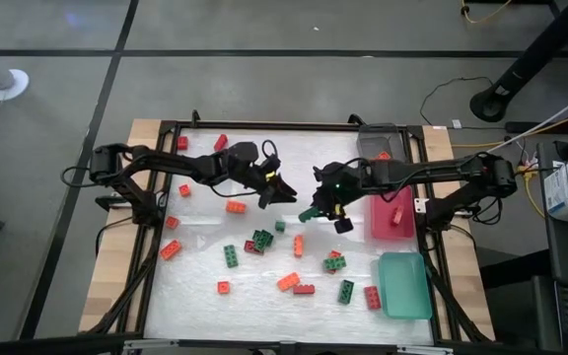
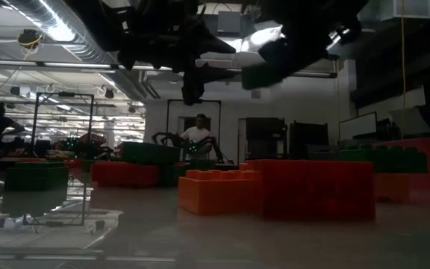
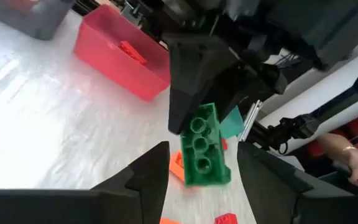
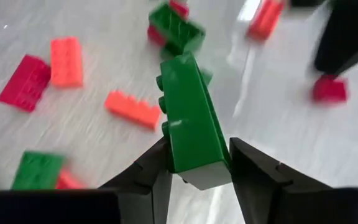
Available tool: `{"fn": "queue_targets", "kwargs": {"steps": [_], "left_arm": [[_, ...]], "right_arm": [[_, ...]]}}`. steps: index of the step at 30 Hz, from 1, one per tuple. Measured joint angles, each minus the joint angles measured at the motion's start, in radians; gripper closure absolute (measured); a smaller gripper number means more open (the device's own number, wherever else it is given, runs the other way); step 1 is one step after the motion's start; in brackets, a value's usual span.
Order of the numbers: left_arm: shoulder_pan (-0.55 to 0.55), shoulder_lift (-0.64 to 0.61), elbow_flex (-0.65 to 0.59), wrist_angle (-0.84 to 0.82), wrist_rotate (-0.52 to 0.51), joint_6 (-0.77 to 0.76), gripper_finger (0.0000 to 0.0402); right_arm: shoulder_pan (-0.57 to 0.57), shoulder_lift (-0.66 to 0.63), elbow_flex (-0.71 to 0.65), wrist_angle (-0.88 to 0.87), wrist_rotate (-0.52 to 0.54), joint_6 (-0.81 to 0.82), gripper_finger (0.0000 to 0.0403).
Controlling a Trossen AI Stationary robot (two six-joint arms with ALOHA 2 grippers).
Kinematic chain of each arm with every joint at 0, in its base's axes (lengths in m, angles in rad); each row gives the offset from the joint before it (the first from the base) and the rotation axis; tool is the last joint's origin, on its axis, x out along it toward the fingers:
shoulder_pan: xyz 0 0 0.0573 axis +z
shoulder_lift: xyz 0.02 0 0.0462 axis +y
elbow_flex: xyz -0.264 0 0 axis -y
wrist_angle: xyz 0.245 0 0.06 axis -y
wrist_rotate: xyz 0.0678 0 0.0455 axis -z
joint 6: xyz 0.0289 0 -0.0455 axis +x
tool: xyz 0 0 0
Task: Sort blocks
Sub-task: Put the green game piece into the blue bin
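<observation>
White bench mid-sort: right hand [image 4: 194, 171] pinches green block [image 4: 188, 118]; left hand [image 3: 201, 171] open, empty.

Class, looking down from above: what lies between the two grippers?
In the high view, only bare white table; the left gripper is open, the right gripper holds a green block.

Two black jointed arms trailing dark cables, each tipped by a wedge-fingered black pincer [image 1: 321, 210].
</observation>
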Motion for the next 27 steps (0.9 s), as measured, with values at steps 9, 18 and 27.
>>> {"fn": "queue_targets", "kwargs": {"steps": [9, 18, 27], "left_arm": [[0.075, 0.0, 0.0, -0.118, 0.007, 0.076, 0.0224], [0.045, 0.0, 0.0, -0.14, 0.007, 0.181, 0.0224], [-0.059, 0.014, 0.0, -0.138, -0.017, 0.406, 0.0224]], "right_arm": [[0.011, -0.021, 0.116, -0.379, -0.174, 0.279, 0.0272], [0.173, -0.021, 0.203, -0.597, -0.148, 0.525, 0.0351], [0.267, -0.021, 0.203, -0.601, 0.003, 0.681, 0.04]]}}
